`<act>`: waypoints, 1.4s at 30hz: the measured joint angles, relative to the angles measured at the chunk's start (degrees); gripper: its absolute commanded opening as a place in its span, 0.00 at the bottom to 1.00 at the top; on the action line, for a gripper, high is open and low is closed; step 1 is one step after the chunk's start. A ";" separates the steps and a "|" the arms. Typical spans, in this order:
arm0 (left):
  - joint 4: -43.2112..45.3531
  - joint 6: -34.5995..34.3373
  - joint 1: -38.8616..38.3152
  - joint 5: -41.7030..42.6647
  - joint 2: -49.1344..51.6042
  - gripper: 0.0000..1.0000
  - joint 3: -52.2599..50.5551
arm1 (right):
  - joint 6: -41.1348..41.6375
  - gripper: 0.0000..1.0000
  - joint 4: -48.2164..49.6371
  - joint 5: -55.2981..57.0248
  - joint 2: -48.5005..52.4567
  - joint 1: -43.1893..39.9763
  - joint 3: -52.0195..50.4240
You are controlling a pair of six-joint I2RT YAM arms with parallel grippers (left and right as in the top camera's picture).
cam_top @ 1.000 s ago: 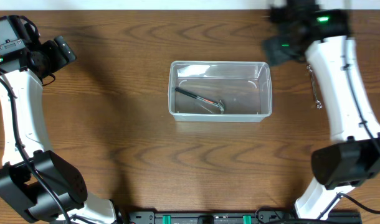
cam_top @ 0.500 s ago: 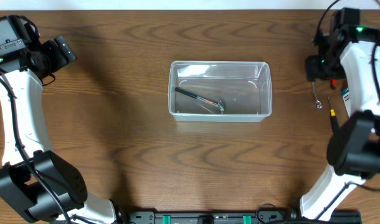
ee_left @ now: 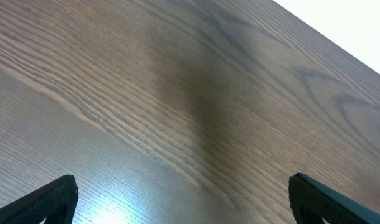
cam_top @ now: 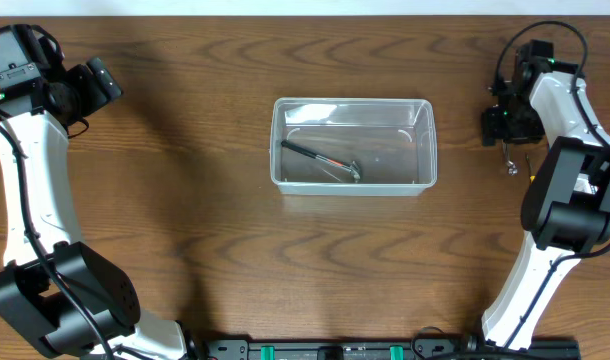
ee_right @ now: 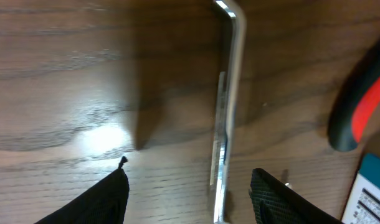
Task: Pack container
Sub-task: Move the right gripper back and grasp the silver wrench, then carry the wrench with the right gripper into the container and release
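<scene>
The clear container (cam_top: 353, 186) stands at the table's centre with a black-handled, metal-headed tool (cam_top: 320, 160) lying in it. Far to its right, my right gripper (cam_top: 503, 128) hangs low over a thin bent metal bar (cam_top: 511, 162). In the right wrist view that bar (ee_right: 230, 93) lies flat on the wood. My right gripper (ee_right: 190, 180) is open and straddles the bar's middle, which sits closer to the right finger (ee_right: 283, 199). My left gripper (cam_top: 105, 85) is at the far left. It stands wide open (ee_left: 184, 193) over bare wood.
A red-and-black tool handle (ee_right: 361, 106) and a blue-and-white packet (ee_right: 372, 190) lie just right of the metal bar. The table's far edge (ee_left: 339, 37) runs close behind the left gripper.
My right arm has swung from above the container's far right corner out to the right and come down over the metal bar, its jaws narrowing somewhat. The left arm has not moved.
</scene>
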 measured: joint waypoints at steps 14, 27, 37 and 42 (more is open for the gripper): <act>0.00 0.00 0.00 0.00 0.00 0.98 0.00 | -2.49 0.01 -0.68 -2.71 3.06 -1.53 0.57; -0.02 0.00 0.00 0.00 0.00 0.98 0.00 | -2.40 0.01 -5.68 -1.99 4.42 -1.53 4.57; 0.00 0.00 0.00 0.00 0.00 0.98 0.00 | -4.07 0.01 -12.26 -9.33 1.51 1.97 32.89; 0.00 0.00 0.00 0.00 0.00 0.98 0.00 | -11.80 0.01 -15.69 -17.18 -5.35 7.82 42.40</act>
